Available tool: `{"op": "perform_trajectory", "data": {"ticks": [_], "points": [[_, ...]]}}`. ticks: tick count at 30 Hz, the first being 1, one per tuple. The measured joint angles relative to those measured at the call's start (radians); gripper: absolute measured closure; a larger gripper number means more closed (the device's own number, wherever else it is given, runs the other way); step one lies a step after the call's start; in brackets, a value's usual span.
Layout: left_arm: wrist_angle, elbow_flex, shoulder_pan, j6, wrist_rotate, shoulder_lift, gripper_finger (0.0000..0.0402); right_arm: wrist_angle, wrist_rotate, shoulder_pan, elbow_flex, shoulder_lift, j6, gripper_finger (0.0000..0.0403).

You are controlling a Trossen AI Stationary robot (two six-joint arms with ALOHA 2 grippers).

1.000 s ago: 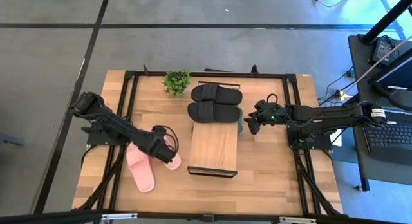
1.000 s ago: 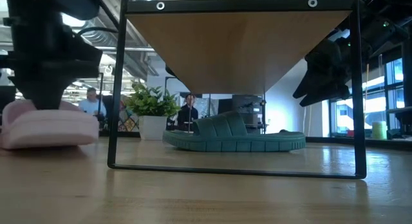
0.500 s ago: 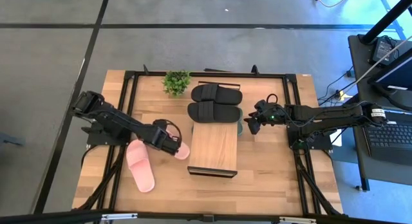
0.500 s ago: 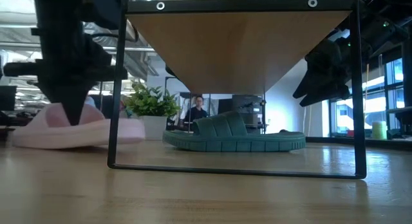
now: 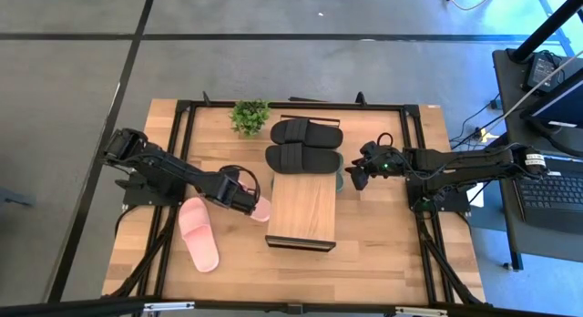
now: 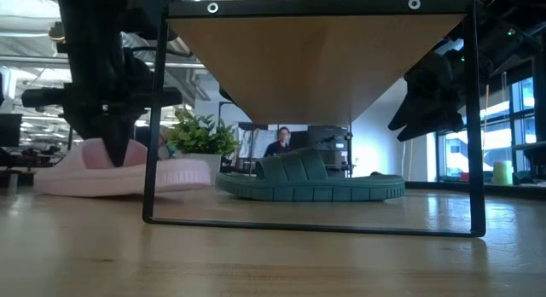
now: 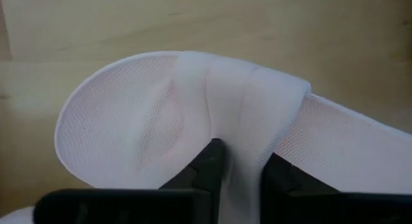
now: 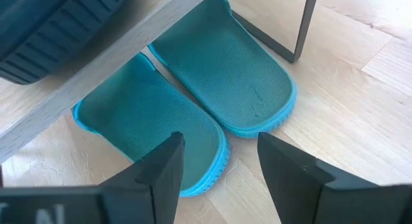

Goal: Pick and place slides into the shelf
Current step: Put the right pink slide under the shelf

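Observation:
My left gripper (image 5: pixel 242 197) (image 7: pixel 241 167) is shut on one pale pink slide (image 5: pixel 260 208) (image 6: pixel 128 173) right at the left side of the shelf (image 5: pixel 301 210). In the low view the slide's end reaches past the shelf's near left leg (image 6: pixel 153 118). The second pink slide (image 5: pixel 199 236) lies sole-down on the table. Two dark green slides (image 8: pixel 225 76) (image 6: pixel 311 182) lie under the shelf's plank. Two black slides (image 5: pixel 305 144) lie at its far end. My right gripper (image 5: pixel 357 177) (image 8: pixel 219 166) hangs open beside the shelf's right side, above the green slides' ends. My left gripper pinches the pink slide's wide strap (image 7: pixel 239 114) between its two fingers (image 7: pixel 207 165), which come from above and point down. The strap bunches into a ridge between them. The slide sits about level, low at the table; whether its sole touches the wood, I cannot tell.
A small potted plant (image 5: pixel 250 117) (image 6: pixel 200 139) stands on the far side, left of the black slides. A dark metal frame (image 5: pixel 182 153) runs around the table. People show in the room beyond in the low view. Bare wood lies on the near side of the shelf.
My left gripper has carried the pink slide toward the table's right, up to the shelf's left side. In the low view the slide has moved from the left edge of the picture until its end passes the shelf's leg. The right arm has kept still.

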Motion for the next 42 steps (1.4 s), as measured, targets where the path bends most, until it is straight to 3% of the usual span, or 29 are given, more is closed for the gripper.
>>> {"op": "perform_trajectory", "data": {"ticks": [5,18,42], "points": [[0.008,0.0,0.0,0.019,-0.01,0.0,0.033,0.0,0.0,0.0,0.0,0.0,0.0,0.0204],[0.016,0.0,0.0,0.022,-0.033,-0.013,0.0238,-0.001,0.001,0.0,0.0,0.0,0.0,0.0204],[0.006,0.0,-0.001,0.053,0.014,-0.082,0.0233,-0.002,0.002,0.0,0.0,0.0,0.0,0.0204]]}}
